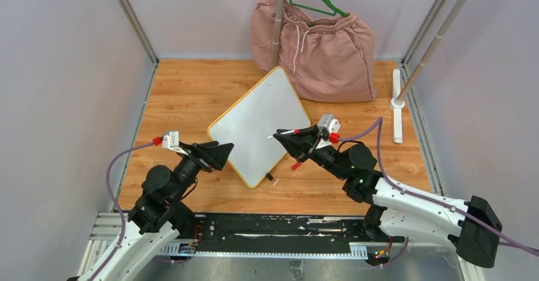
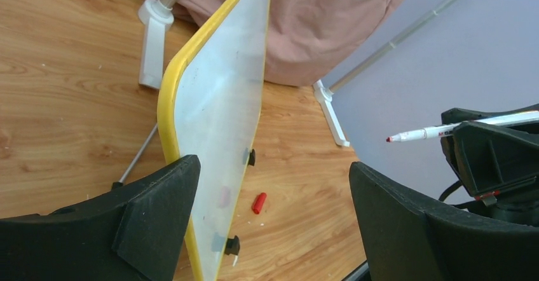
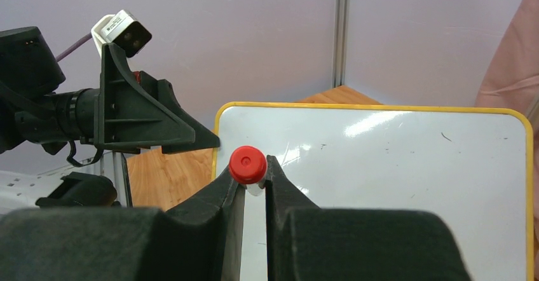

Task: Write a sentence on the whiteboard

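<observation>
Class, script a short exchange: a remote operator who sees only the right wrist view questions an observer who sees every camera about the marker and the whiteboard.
Operator: I see only the red end of the white marker in the right fingers. Is it uncapped?
Observer: Yes; its small red plastic cap lies on the wooden table, beside the white, yellow-rimmed rectangular whiteboard.
Operator: Are the left fingers clamped on the board?
Observer: No; they stand wide open, with the board's edge between them.
</observation>
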{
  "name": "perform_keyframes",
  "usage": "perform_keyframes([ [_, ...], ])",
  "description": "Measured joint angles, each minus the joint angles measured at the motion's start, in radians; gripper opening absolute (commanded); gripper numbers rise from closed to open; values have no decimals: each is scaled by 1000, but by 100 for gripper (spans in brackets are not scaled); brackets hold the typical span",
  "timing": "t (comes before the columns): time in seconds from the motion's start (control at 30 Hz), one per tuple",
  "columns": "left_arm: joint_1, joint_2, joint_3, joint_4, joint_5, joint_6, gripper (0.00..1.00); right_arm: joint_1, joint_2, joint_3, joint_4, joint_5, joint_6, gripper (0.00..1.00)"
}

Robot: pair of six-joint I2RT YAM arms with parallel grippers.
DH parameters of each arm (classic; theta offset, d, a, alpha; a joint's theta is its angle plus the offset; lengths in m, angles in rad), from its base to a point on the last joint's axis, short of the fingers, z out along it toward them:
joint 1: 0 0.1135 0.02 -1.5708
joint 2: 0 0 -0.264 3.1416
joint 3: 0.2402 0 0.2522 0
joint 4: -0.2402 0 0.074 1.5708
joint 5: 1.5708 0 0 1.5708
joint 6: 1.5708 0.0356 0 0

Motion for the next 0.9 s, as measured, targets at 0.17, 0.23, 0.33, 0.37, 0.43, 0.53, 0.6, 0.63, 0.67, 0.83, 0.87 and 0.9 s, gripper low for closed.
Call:
perform_keyframes([
  [0.17,0,9,-3,3,4,-4,100,6,68,0,73,1,10,0],
  [0.23,0,2,23,-40,-11,9,100,8,58,0,71,5,14,0],
  [0.33,0,-32,109,-132,-67,55,100,10,-17,10,10,17,24,0],
  [0.37,0,-49,144,-153,-84,76,100,10,-46,21,-21,18,30,0],
  [0.43,0,-78,222,-173,-109,126,100,10,-101,71,-101,11,49,0],
  [0.53,0,-84,310,-135,-84,192,100,11,-127,193,-200,-36,103,0],
  [0.6,0,-53,349,-89,-13,222,100,14,-124,249,-220,-77,144,0],
  [0.63,0,-14,377,-57,57,235,100,16,-118,272,-229,-97,168,0],
  [0.67,0,34,402,-28,119,241,100,19,-113,292,-239,-117,190,0],
  [0.83,0,359,566,90,512,230,100,43,-41,429,-345,-214,259,0],
  [0.87,0,412,590,100,576,223,100,47,-28,450,-370,-227,267,0],
  [0.9,0,445,603,106,624,216,100,50,-17,466,-394,-237,275,0],
])
